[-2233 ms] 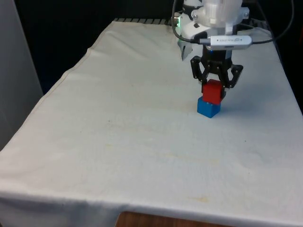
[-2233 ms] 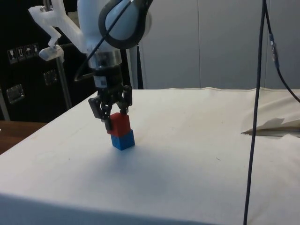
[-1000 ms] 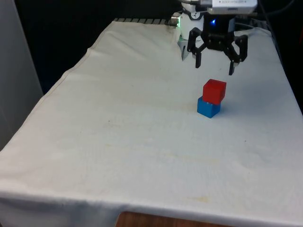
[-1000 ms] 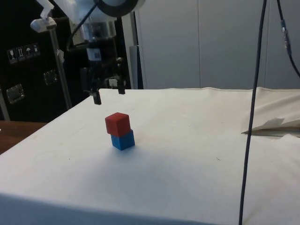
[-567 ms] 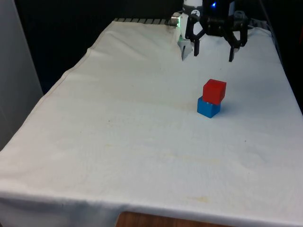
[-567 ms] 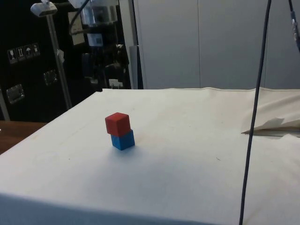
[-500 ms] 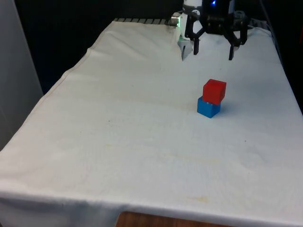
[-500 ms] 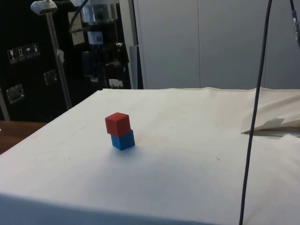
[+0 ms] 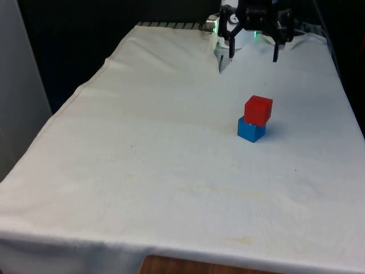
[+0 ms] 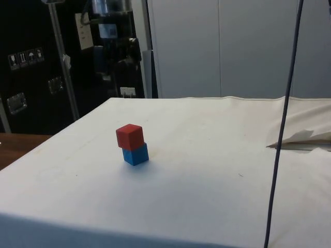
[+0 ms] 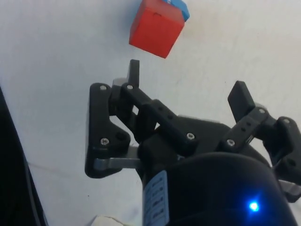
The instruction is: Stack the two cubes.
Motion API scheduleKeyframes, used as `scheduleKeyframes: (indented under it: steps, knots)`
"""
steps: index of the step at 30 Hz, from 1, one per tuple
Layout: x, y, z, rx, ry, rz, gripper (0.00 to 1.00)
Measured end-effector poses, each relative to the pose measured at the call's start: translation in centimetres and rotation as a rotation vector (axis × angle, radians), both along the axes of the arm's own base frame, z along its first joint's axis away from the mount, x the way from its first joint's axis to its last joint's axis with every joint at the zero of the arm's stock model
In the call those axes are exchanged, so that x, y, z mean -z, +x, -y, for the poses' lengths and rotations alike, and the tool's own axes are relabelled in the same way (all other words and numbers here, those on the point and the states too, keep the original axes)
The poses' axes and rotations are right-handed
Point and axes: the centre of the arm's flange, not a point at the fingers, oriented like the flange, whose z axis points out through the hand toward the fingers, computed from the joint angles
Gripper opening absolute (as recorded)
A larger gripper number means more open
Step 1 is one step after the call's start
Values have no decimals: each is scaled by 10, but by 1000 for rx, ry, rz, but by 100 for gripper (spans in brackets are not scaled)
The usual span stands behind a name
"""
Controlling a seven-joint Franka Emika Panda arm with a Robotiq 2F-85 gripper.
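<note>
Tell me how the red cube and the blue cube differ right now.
Colour: the red cube is red, the blue cube is blue.
Position: the red cube sits on top, the blue cube rests on the white cloth beneath it.
Alignment: the red cube is turned a little and offset, overhanging the blue cube's edge in the side view.
Both look about the same size, stand upright, and are free of the open gripper, which is raised well above.

The red cube (image 9: 258, 109) and blue cube (image 9: 250, 131) look smooth and matt, like plastic; the white cloth (image 9: 171, 148) is soft, faintly creased fabric; the gripper (image 11: 186, 80) is matt black plastic with shiny screws
</note>
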Motion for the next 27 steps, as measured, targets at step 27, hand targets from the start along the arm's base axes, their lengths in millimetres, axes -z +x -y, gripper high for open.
scheduleKeyframes:
  steps: [27]
  knots:
    - [-6, -55, 43, -92, -11, -26, 100]
